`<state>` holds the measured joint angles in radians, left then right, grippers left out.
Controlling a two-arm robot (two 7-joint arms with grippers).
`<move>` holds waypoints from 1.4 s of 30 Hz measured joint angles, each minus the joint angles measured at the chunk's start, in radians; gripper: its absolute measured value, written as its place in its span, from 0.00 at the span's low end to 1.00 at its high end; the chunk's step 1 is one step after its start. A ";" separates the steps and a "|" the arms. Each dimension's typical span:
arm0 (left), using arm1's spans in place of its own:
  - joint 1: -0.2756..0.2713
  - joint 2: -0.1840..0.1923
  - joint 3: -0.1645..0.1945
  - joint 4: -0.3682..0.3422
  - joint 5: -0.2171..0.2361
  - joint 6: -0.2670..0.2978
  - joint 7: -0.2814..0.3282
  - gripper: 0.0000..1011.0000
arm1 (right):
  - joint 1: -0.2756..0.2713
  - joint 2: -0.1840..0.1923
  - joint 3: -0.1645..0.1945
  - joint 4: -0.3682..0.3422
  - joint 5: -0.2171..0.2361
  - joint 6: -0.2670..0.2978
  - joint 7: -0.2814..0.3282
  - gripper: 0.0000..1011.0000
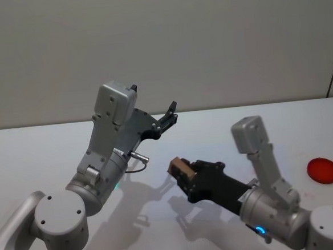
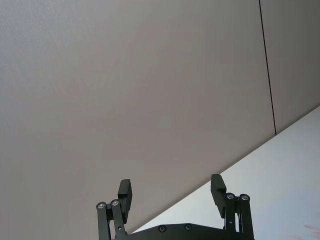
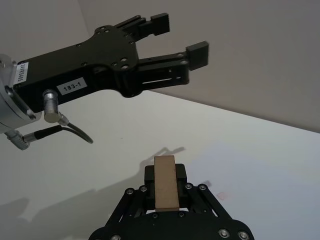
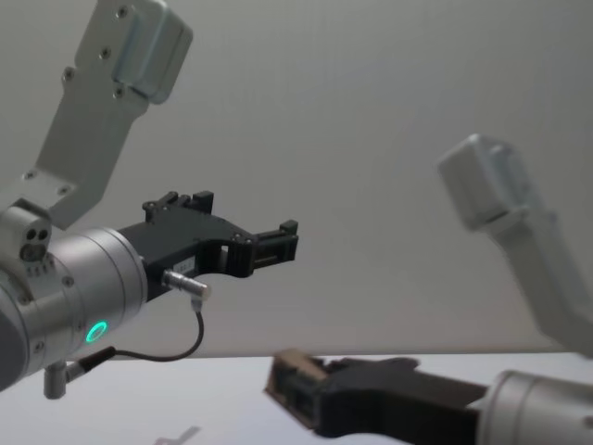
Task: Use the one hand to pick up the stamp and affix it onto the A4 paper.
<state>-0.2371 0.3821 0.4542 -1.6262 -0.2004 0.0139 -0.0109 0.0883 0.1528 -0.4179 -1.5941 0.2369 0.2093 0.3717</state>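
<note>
Hovering over the white desk (image 1: 224, 132), left gripper (image 1: 172, 112) is raised with fingers spread and empty, while right gripper (image 1: 184, 177), lower and nearer the robot, has fingers pinching the stamp (image 3: 165, 182) clear of the surface.

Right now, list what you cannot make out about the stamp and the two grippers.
- The stamp: its lower body and printing face, right wrist view, covered by the right gripper, whose fingers clamp it.
- The left gripper: open; its body, left wrist view, cut off by the bottom edge.
- The red disc: head view, too small to identify.
</note>
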 joint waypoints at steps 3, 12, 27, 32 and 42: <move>0.000 0.000 0.000 0.000 0.000 0.000 0.000 0.99 | -0.007 0.016 0.013 -0.017 0.013 0.000 -0.007 0.22; 0.000 0.000 0.000 0.000 0.000 0.000 0.000 0.99 | -0.041 0.092 0.072 -0.066 0.070 -0.011 -0.049 0.22; 0.000 0.000 0.000 0.000 0.000 0.000 0.000 0.99 | -0.105 0.233 0.184 -0.076 0.138 -0.064 -0.140 0.22; 0.000 0.000 0.000 0.000 0.000 0.000 0.000 0.99 | -0.112 0.260 0.209 -0.053 0.139 -0.080 -0.165 0.22; 0.000 0.000 0.000 0.000 0.000 0.000 0.000 0.99 | -0.112 0.288 0.237 0.006 0.119 -0.097 -0.202 0.22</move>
<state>-0.2371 0.3821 0.4542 -1.6262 -0.2003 0.0139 -0.0109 -0.0235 0.4407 -0.1811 -1.5881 0.3557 0.1118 0.1695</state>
